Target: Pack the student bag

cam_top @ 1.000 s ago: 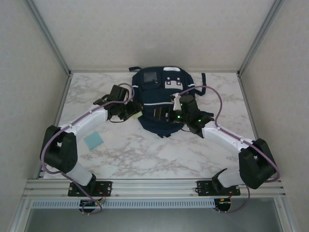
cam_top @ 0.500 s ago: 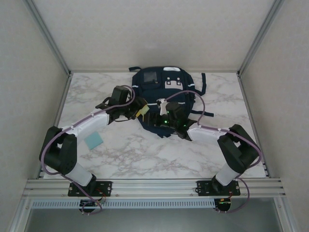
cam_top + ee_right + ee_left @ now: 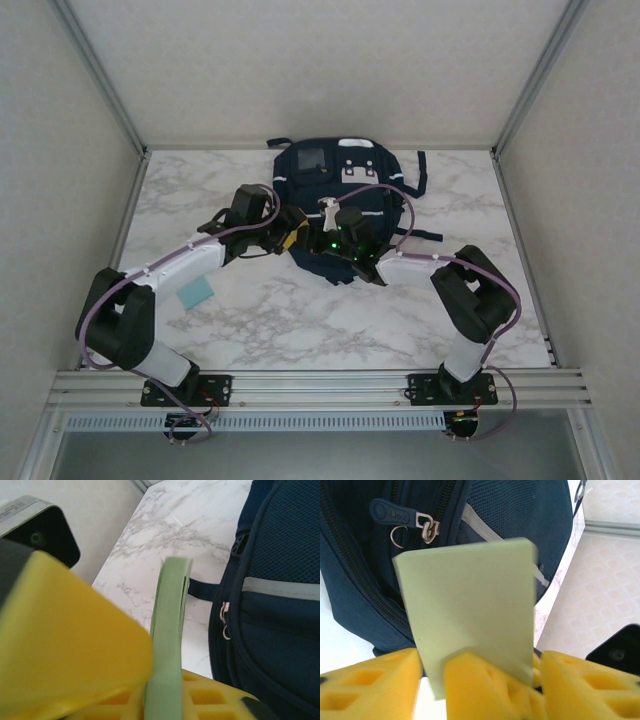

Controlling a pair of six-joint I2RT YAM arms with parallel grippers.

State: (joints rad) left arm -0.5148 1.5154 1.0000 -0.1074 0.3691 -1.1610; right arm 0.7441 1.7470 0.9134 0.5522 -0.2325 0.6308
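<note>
**Marble table (image 3: 300,320), green card (image 3: 470,605) at the student bag (image 3: 335,170)**

At the table's far middle, the student bag lies flat, its contents hidden. Over its near-left part, the right gripper (image 3: 167,670) clamps the green card by its faces. The left gripper's (image 3: 480,690) fingers flank the card's edges, contact unclear.

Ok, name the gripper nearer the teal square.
Left. The left gripper is beyond and right of the teal square; the right gripper is farther right, over the student bag.
</note>
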